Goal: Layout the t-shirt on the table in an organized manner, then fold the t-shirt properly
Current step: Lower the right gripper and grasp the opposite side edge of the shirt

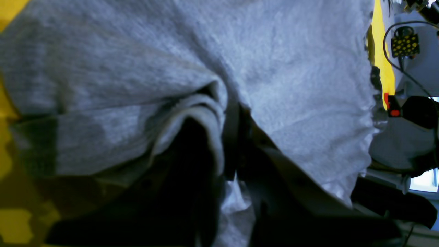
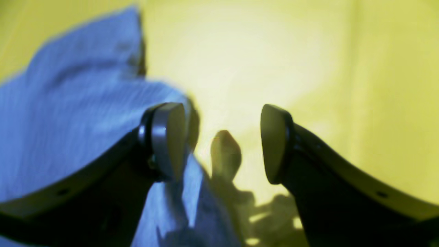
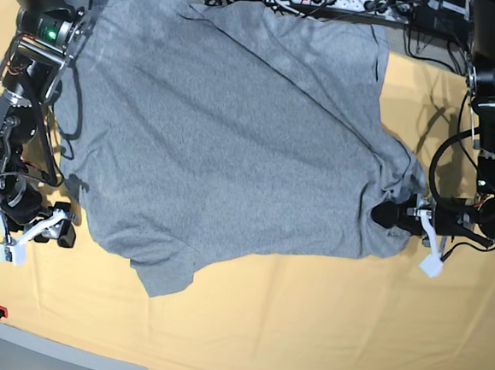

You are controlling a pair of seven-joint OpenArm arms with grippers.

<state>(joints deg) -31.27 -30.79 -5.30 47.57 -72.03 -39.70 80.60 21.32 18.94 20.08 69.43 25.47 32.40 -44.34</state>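
Where the heather-grey t-shirt lies spread across the table, its knit is soft and finely flecked, with shallow diagonal creases running over the body. It covers the far and middle part of the surface, one sleeve pointing toward the near edge left of centre, and its far edge reaches the table's far side. The table is clad in pale yellow-orange cloth, smooth apart from faint wrinkles.

At the shirt's right edge the fabric bunches into tight folds where the left gripper is clamped on it; the left wrist view shows grey cloth gathered and pulled into a dark pinch right at the camera, so the jaws are closed on the t-shirt.

The right gripper sits at the shirt's left edge, low over the table, jaws spread wide and holding nothing. One rounded fingertip lies over the shirt's blurred edge; the other is over bare yellow cloth.
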